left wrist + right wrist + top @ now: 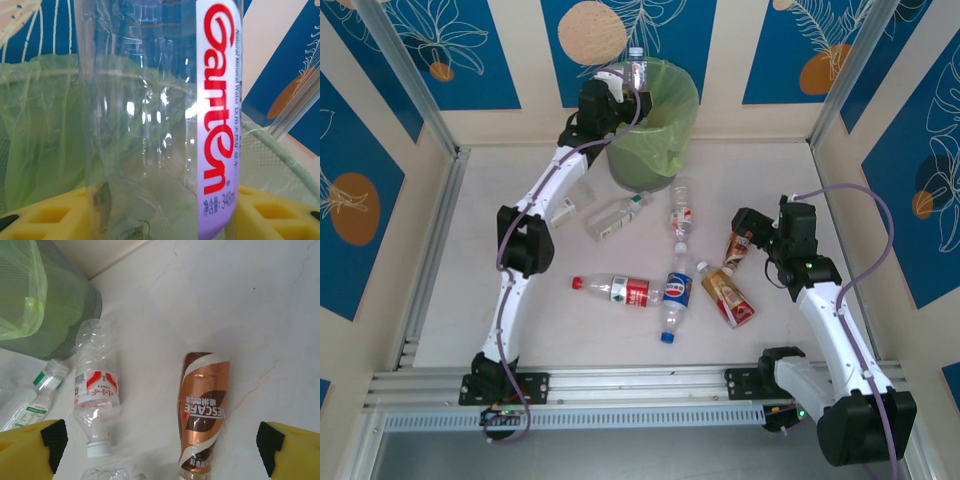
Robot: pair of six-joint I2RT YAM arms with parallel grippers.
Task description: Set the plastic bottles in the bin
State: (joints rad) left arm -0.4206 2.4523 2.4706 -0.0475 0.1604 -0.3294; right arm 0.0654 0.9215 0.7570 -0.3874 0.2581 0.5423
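Ganten bottle [635, 66] clamped in left gripper [620, 88] above bin [670, 135], right gripper [750, 235] jaws wide apart, over Nescafe bottle [204, 410] right of bin

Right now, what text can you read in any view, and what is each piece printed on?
"Ganten": red letters down the pale label of the clear bottle over the bin.
"NESCAFE": white letters on the brown bottle lying on the table.
Too small to read: fine print beside "Ganten"; the red-and-white label of the white-capped bottle; the green-capped bottle; all labels in the top view.
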